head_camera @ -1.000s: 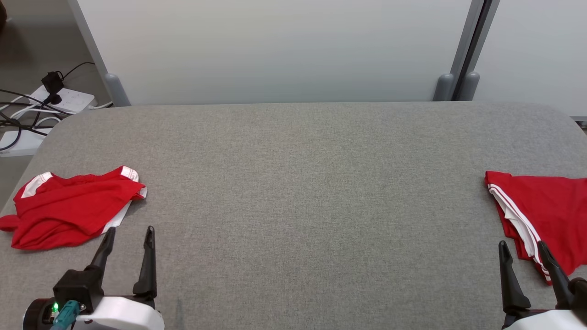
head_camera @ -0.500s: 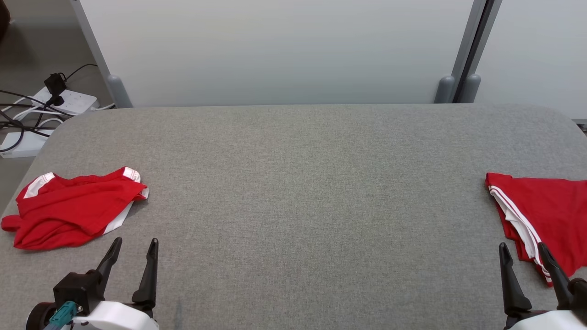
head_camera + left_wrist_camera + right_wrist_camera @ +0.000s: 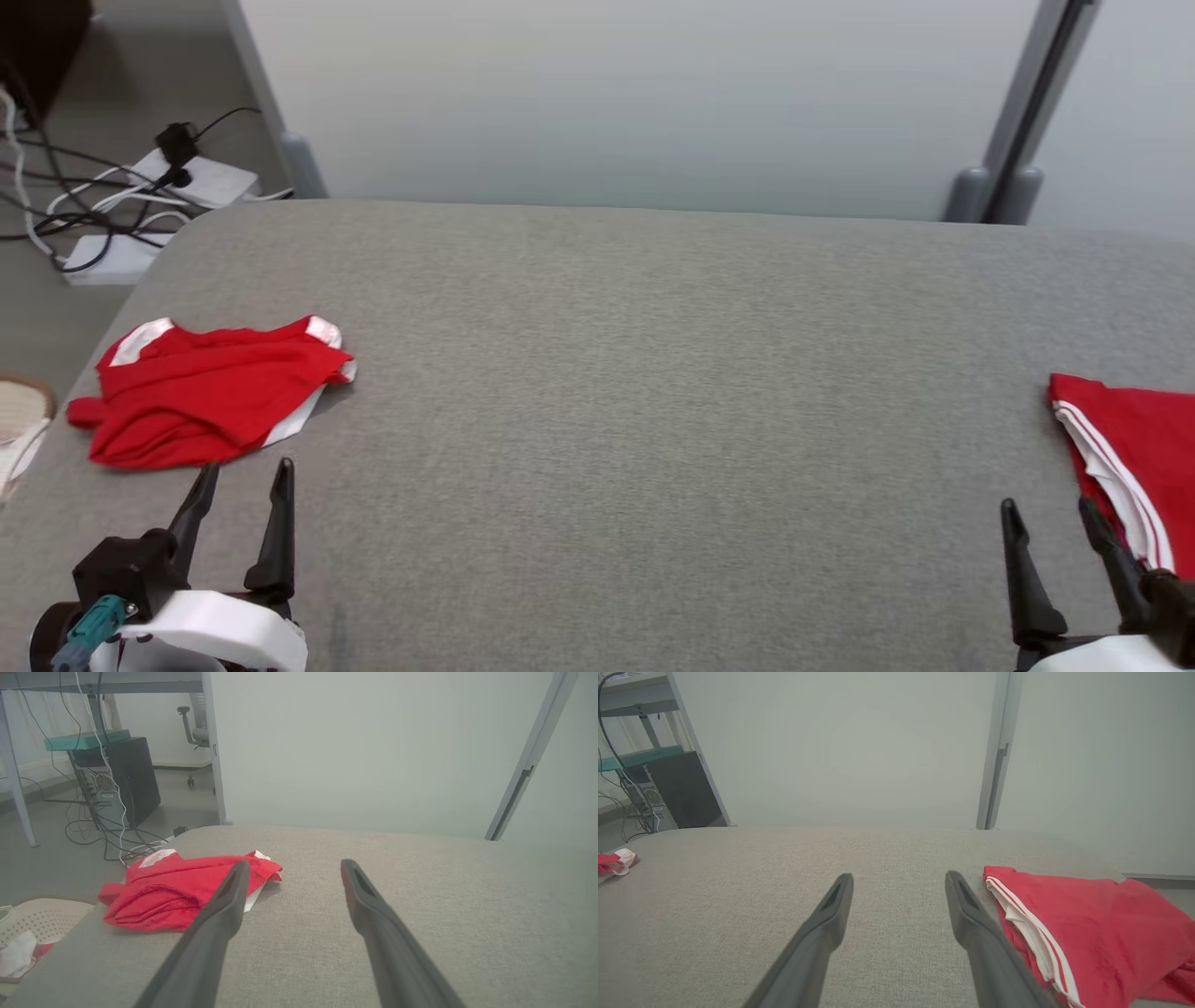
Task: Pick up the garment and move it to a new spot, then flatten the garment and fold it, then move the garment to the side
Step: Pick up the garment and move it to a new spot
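Observation:
A crumpled red garment (image 3: 215,401) with white trim lies near the left edge of the grey table (image 3: 635,373). My left gripper (image 3: 246,465) is open and empty, its tips just short of the garment's near edge and apart from it. In the left wrist view the garment (image 3: 177,891) lies ahead and to the left, partly hidden by the left finger of the open left gripper (image 3: 295,863). My right gripper (image 3: 1047,504) is open and empty at the lower right. The right wrist view shows the right gripper (image 3: 900,875) over bare table, with the garment (image 3: 609,863) at the far left.
A second red garment (image 3: 1139,439), folded, with white stripes, lies at the table's right edge beside my right gripper; the right wrist view shows this folded garment (image 3: 1087,919) too. A power strip with cables (image 3: 187,173) and a pale basket (image 3: 42,914) are on the floor to the left.
The whole head view has shifted right, so the camera has turned to the left. Both grippers stay open. The left gripper's tips now line up under the crumpled garment.

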Controlling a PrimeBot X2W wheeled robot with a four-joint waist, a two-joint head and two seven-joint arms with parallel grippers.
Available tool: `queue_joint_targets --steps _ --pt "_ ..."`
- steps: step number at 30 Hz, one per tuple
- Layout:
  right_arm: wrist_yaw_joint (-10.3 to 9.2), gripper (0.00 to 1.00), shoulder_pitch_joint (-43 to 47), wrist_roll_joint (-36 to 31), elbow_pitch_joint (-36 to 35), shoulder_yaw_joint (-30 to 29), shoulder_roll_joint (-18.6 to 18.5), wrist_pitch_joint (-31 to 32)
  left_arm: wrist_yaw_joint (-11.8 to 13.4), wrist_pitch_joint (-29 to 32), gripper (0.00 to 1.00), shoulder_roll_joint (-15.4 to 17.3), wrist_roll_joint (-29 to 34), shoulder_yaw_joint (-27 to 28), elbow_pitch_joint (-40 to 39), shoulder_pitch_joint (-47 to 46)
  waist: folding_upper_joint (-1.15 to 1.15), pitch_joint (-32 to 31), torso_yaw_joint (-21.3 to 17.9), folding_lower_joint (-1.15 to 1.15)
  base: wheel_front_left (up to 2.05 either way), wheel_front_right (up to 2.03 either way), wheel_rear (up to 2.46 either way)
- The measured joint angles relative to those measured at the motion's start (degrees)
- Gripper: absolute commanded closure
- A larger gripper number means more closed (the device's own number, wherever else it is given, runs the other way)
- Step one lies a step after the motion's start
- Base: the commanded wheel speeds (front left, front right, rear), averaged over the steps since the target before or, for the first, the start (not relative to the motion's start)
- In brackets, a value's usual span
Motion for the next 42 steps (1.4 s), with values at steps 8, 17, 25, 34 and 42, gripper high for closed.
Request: queue_joint_targets --steps 8,17,25,34,42 --pt "0.00 0.00 -0.01 0.01 -0.87 2.66 -0.11 0.05 0.16 0.00 0.00 -1.12 0.73 4.22 -1.52 0.37 0.00 0.22 7.09 0.00 0.00 0.00 0.00" --pt "0.00 0.00 -0.01 0.11 -0.90 2.99 0.07 0.04 -0.02 0.00 0.00 -2.08 1.40 5.88 -1.80 1.63 0.00 0.09 16.02 0.00 0.00 0.00 0.00" --pt "0.00 0.00 0.01 0.19 -0.77 3.12 0.37 0.02 -0.56 0.00 0.00 -2.69 1.52 6.31 -0.96 1.62 0.00 -0.13 19.01 0.00 0.00 0.00 0.00" --pt "0.00 0.00 0.59 0.71 -0.88 2.91 0.54 0.02 -1.52 2.22 0.00 -2.80 0.98 6.10 -1.21 0.21 0.00 0.70 18.19 0.00 0.00 0.00 0.00" --pt "0.00 0.00 -1.08 0.59 -3.11 2.56 0.22 0.13 -4.79 10.61 0.00 1.57 -0.96 7.09 -3.72 -18.43 0.00 4.55 15.57 0.00 0.00 0.00 0.00"
